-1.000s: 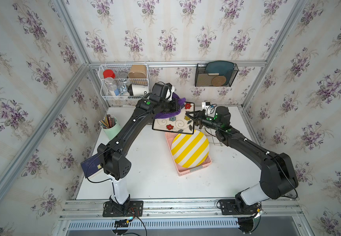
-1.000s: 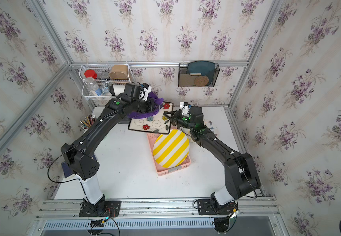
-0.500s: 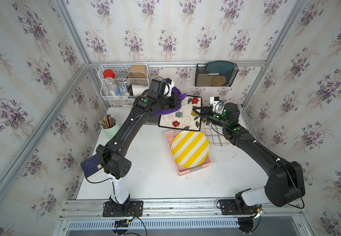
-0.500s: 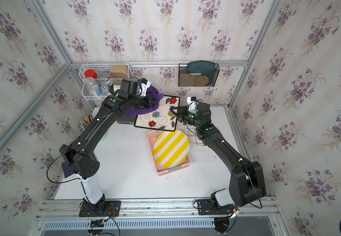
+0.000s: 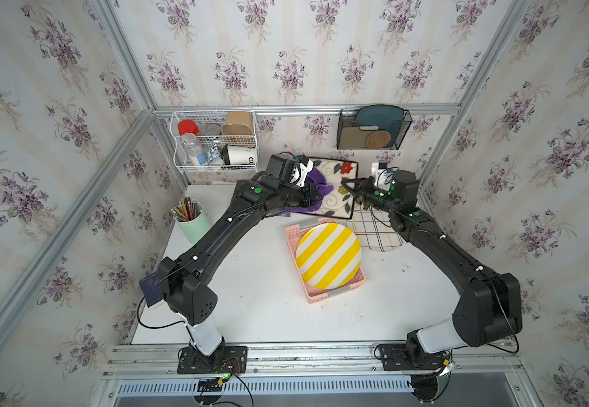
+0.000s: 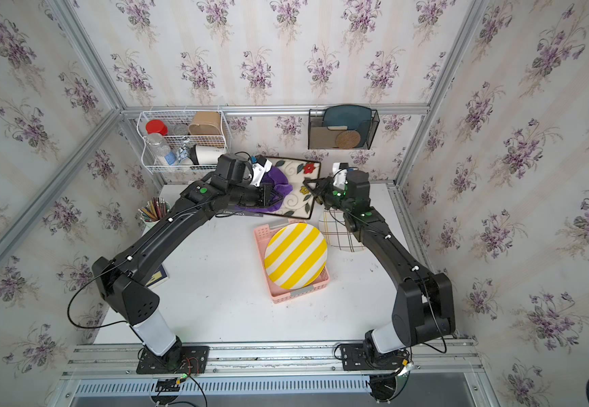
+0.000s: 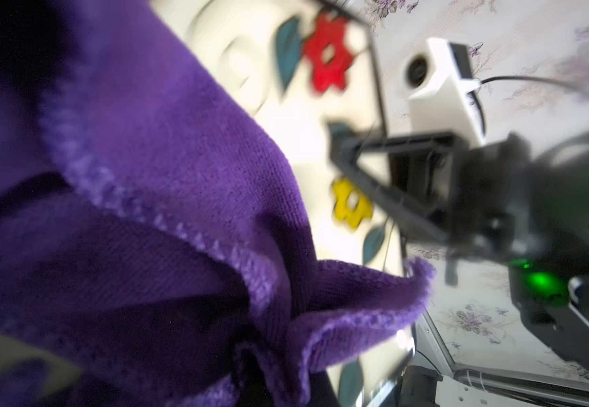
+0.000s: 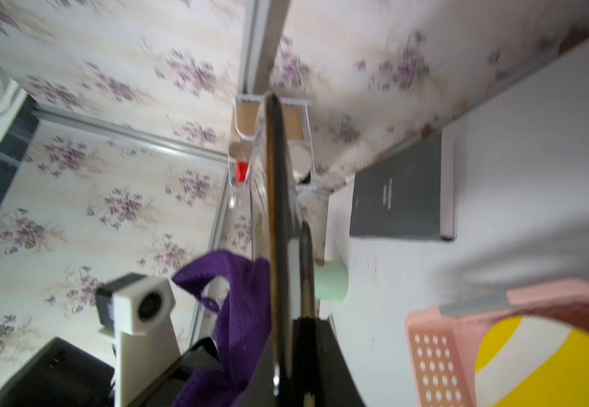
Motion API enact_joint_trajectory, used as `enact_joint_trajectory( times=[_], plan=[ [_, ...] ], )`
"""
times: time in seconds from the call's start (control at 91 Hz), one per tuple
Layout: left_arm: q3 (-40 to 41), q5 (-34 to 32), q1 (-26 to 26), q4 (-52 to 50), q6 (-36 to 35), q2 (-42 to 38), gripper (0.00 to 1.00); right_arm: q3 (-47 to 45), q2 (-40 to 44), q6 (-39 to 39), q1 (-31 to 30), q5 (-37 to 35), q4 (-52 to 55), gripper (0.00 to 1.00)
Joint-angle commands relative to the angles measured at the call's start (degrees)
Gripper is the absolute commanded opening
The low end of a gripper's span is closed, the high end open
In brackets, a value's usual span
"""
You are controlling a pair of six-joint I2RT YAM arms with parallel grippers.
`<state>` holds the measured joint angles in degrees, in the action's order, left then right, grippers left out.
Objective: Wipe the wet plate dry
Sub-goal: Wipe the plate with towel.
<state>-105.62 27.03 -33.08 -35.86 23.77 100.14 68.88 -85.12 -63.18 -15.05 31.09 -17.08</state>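
The floral plate (image 5: pixel 335 199) is held tilted above the rear of the table (image 5: pixel 250 299), clear of the pink basket (image 5: pixel 316 298). Its right edge is clamped between the nearly closed jaws of the right gripper (image 5: pixel 351 185). The purple cloth (image 5: pixel 316 181) is gripped in the nearly closed left gripper (image 5: pixel 308 197) and lies against the plate's decorated face.

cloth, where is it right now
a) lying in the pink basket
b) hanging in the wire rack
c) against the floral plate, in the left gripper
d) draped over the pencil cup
c: in a top view the cloth lies against the raised floral plate, bunched in the left gripper, while the right gripper clamps the plate's edge.
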Motion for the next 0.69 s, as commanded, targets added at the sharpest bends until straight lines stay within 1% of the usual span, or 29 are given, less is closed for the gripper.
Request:
enact_joint_trajectory(
  times=[0.0, 0.066, 0.143, 0.198, 0.242, 0.308, 0.363, 0.451, 0.516, 0.582, 0.626, 0.681],
  plan=[
    [-1.5, 5.9, -1.2, -5.6, -2.8, 2.2, 0.0, 2.1, 0.1, -5.0, -3.4, 3.6, -24.4, 0.0],
    [-4.9, 7.2, -3.1, -6.5, -3.5, 5.0, 0.0, 3.2, -1.6, -5.9, -6.2, 3.7, -25.8, 0.0],
    [-8.9, 7.1, -5.0, -8.1, -3.8, 8.0, 0.0, 3.1, -2.8, -9.1, -6.4, 3.1, -29.1, 0.0],
    [-9.9, 4.9, -5.4, -8.6, -3.5, 8.6, 0.0, 3.0, -2.5, -9.3, -5.4, 2.5, -29.7, 0.0],
    [-9.6, 1.8, -5.2, -8.9, -3.6, 8.2, 0.0, 3.2, -1.8, -8.3, -4.2, 2.7, -28.1, 0.0],
    [-8.7, -4.3, -4.0, -10.3, -3.8, 6.9, 0.0, 2.9, -0.2, -6.5, -2.8, 3.4, -25.4, 0.0],
    [-7.5, -8.5, -1.9, -11.3, -3.3, 5.6, 0.0, 2.1, 1.0, -4.8, -2.5, 4.3, -23.2, 0.0],
    [-5.5, -11.0, 2.7, -11.0, -0.8, 3.7, 0.0, 1.5, 2.2, -0.8, -4.7, 8.0, -20.5, 0.0],
    [-4.9, -11.1, 5.5, -9.8, 0.5, 3.0, 0.0, 2.0, 2.1, 2.9, -7.8, 11.2, -17.5, 0.0],
    [-5.8, -9.8, 6.7, -8.5, 0.7, 3.3, 0.0, 3.1, 1.4, 5.3, -10.6, 13.8, -15.6, 0.0],
    [-7.0, -7.3, 6.5, -7.6, 0.9, 4.5, 0.0, 4.1, 0.8, 5.5, -11.6, 15.3, -15.6, 0.0],
    [-8.7, -1.5, 5.6, -5.9, 2.2, 6.2, 0.0, 5.1, 0.0, 4.5, -11.2, 16.1, -16.8, 0.0]
  ],
)
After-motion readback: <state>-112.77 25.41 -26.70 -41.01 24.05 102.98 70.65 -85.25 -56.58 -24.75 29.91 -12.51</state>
